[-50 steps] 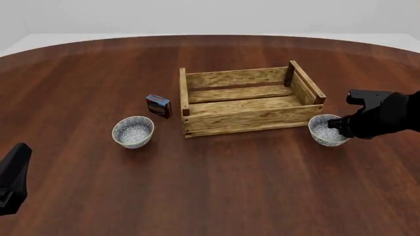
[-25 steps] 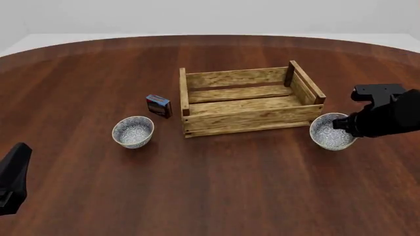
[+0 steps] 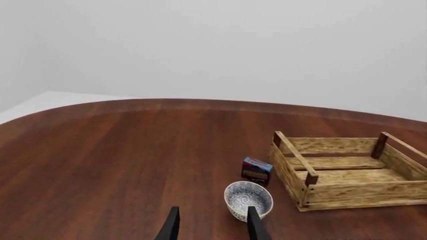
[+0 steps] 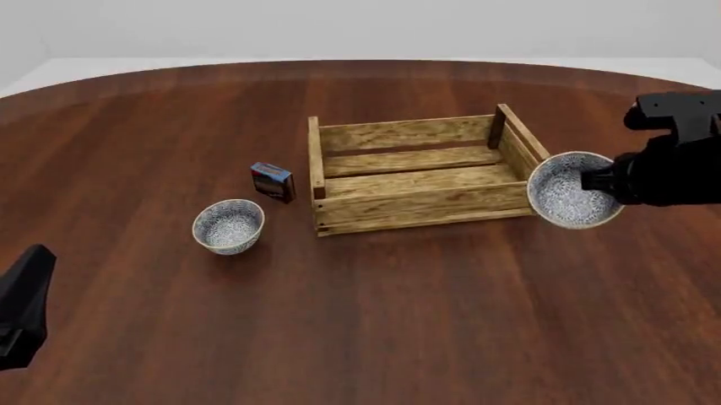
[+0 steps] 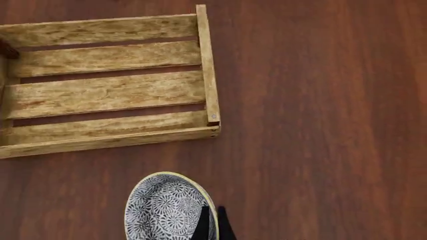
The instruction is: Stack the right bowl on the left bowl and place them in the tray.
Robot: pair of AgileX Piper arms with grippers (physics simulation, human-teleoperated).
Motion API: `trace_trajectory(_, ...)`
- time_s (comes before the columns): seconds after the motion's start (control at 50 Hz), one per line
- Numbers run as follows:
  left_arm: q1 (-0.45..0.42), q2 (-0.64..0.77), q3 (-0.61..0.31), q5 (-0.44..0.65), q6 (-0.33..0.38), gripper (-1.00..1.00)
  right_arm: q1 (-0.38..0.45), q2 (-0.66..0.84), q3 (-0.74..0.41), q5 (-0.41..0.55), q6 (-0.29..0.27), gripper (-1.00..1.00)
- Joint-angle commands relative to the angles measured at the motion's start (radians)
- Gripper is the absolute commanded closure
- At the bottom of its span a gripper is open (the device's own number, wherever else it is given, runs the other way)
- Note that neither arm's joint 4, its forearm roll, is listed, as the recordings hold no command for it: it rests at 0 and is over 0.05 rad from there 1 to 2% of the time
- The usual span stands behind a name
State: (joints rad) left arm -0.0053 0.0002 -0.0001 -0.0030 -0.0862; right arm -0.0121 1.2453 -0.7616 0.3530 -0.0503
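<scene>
A dark, reddish wooden desk [image 4: 372,321] with a rounded far edge fills the scene, backed by a plain pale wall.

Nearest, at the front view's lower left corner, the left end effector [image 4: 23,308] hangs low over the desk, well apart from everything; in its wrist view the two dark fingers [image 3: 172,226] stand apart with nothing between them, so it is open.

Farther in, the left bowl [image 4: 228,225] stands upright on the desk, mouth up, left of the tray [image 4: 423,211] and clear of it. A small blue-red box [image 4: 272,180] stands just behind the bowl, between it and the tray's left end, touching neither.

To the right, the right end effector [image 4: 599,181] grips the right bowl [image 4: 572,191] by the rim on its right side: the right wrist view shows the thin fingers [image 5: 203,226] closed on the bowl's wall, one inside and one outside. The bowl is tilted, its patterned inside turned toward the camera, and it overlaps the tray's near right corner in the front view. Whether it is clear of the desk I cannot tell for sure.

The tray lies with its long axis running left to right, slightly skewed, open side up, its slatted floor bare.
</scene>
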Motion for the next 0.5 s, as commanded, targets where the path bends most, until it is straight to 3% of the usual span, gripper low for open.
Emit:
trace_trajectory(0.02, -0.007, 0.000, 0.000, 0.005, -0.002, -1.00, 0.084, -0.155, -0.069, 0.115, 0.045, 1.00)
trace_trajectory(0.12, -0.009, 0.000, 0.000, 0.005, 0.001, -1.00, 0.116, -0.187, -0.118, 0.141, 0.056, 1.00)
trace_trajectory(0.2, -0.017, 0.000, 0.000, 0.006, 0.006, -1.00, 0.177, -0.213, -0.157, 0.150, 0.098, 1.00)
trace_trajectory(0.3, -0.025, 0.000, 0.000, -0.004, 0.007, -1.00, 0.236, -0.224, -0.181, 0.119, 0.135, 1.00)
trace_trajectory(0.34, -0.027, 0.000, 0.000, -0.006, 0.007, -1.00, 0.231, -0.229, -0.193, 0.105, 0.114, 1.00)
trace_trajectory(0.38, -0.027, 0.000, 0.000, -0.005, 0.010, -1.00, 0.274, -0.246, -0.198, 0.092, 0.153, 1.00)
trace_trajectory(0.46, -0.026, 0.000, 0.000, -0.004, 0.018, -1.00, 0.248, -0.245, -0.207, 0.035, 0.124, 1.00)
trace_trajectory(0.5, -0.031, 0.001, -0.042, 0.023, 0.026, -1.00, 0.272, -0.249, -0.207, 0.013, 0.142, 1.00)
